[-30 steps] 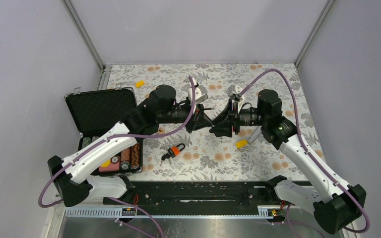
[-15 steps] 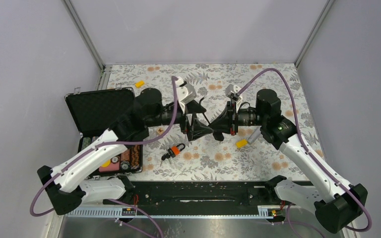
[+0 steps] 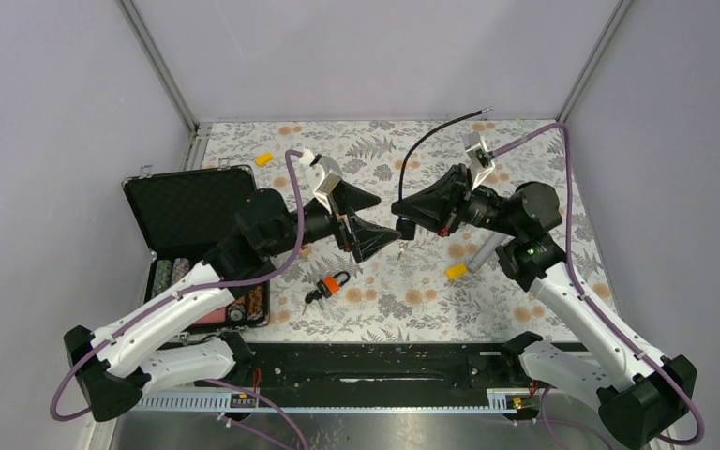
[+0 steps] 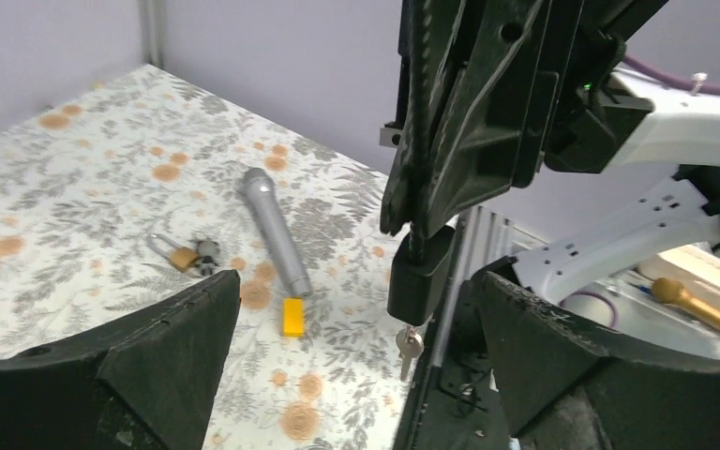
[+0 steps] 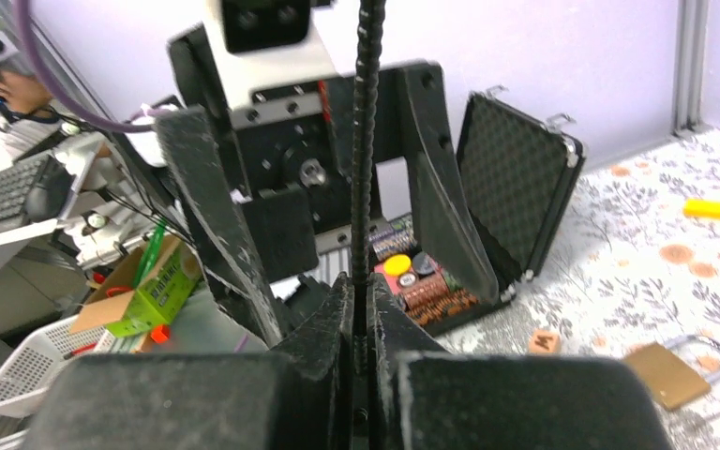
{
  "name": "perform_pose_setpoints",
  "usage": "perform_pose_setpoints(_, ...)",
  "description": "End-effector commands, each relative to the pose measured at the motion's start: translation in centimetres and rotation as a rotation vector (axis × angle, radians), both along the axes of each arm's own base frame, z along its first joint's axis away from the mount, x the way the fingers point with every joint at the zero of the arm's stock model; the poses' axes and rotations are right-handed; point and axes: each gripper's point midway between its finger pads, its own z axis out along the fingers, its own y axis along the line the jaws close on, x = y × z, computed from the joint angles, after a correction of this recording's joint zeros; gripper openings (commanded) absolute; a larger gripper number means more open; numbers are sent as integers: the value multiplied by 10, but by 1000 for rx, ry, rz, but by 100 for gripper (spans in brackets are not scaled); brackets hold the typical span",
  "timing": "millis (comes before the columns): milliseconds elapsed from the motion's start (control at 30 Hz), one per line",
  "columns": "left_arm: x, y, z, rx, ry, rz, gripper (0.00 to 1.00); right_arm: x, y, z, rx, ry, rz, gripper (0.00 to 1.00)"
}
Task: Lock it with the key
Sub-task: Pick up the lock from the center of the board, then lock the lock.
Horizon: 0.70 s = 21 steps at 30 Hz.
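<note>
My right gripper [image 5: 366,291] is shut on the ribbed black cable [image 5: 367,141] of a black cable lock. In the top view the cable [image 3: 422,145] arcs up and back. Its black body [image 4: 419,277] hangs below the right gripper's fingertips [image 4: 401,217], with a silver key [image 4: 410,343] sticking out of its underside. My left gripper [image 4: 354,281] is open, its fingertips just short of that body and not touching it, also seen from above [image 3: 389,218]. A small brass lock [image 4: 183,255] with a silver shackle lies on the floral mat [image 5: 670,373].
A silver cylinder [image 4: 272,230] and a yellow block [image 4: 292,316] lie near the brass lock. The orange-and-black padlock with keys lies on the mat in front of the grippers. An open black case [image 3: 192,211] with poker chips stands at the left. Another yellow block [image 3: 263,158] is at the back.
My left gripper opened and rose a little. My right gripper shut on the cable and swung upward, so the cable now arcs toward the back wall.
</note>
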Motion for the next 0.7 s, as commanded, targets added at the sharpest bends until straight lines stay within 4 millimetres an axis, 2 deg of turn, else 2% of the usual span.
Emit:
perform_pose_setpoints(0, -16, -15, 24, -89, 71, -130, 94, -9, -3, 45, 159, -73, 28, 0)
perform_pose_setpoints(133, -33, -29, 30, -143, 132, -270, 85, -11, -1, 51, 199, -70, 67, 0)
perform_pose_setpoints(367, -31, -32, 31, -159, 175, -298, 56, -8, 1, 48, 200, -58, 68, 0)
perform_pose_setpoints(433, -30, -30, 32, -171, 178, -300, 55, -7, 0, 47, 197, -58, 62, 0)
perform_pose_setpoints(533, -29, -28, 33, -186, 176, -301, 61, -7, 0, 46, 196, -56, 61, 0)
perform_pose_setpoints(633, -26, -27, 33, -188, 178, -288, 57, -6, 1, 46, 195, -51, 59, 0)
perform_pose_setpoints(667, -25, -28, 32, -186, 181, -286, 52, -6, 1, 46, 194, -50, 57, 0)
